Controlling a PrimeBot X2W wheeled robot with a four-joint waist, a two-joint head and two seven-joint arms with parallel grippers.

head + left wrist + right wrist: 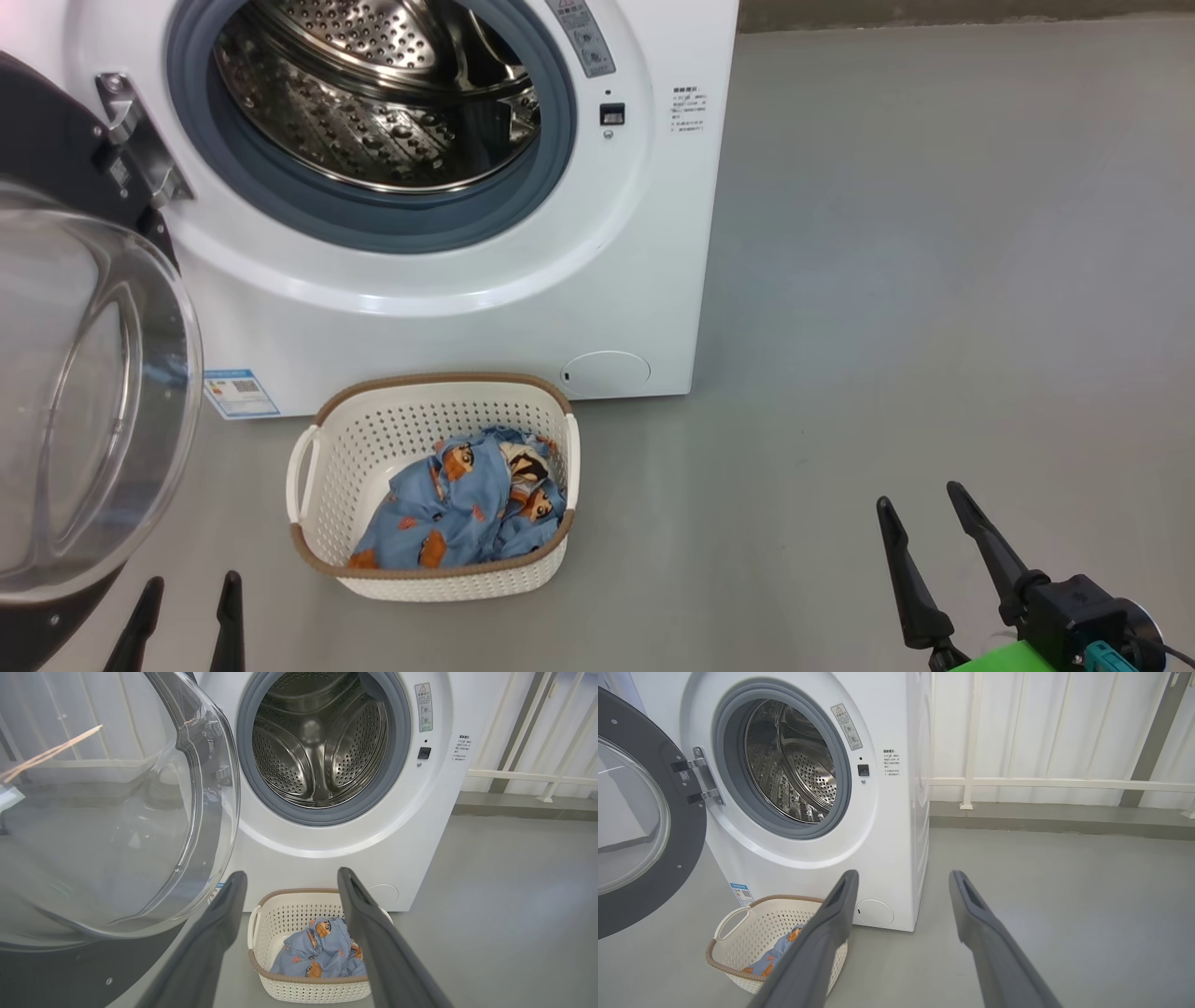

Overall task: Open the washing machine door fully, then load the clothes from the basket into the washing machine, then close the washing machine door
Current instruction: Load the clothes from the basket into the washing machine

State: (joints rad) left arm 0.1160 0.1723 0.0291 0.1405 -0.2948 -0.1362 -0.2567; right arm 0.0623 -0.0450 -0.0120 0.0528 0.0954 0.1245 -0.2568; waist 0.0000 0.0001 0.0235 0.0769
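Light blue cartoon-printed clothes (467,509) are heaped in a cream perforated plastic basket (439,381), ahead and right of the nearer left gripper (191,581). It and the right gripper (919,496) are spread wide, empty.

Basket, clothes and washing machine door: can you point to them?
basket (448,582), head view, on its front wall.
clothes (453,513), head view, on the blue fabric's middle.
washing machine door (689,854), right wrist view, on its dark rim.
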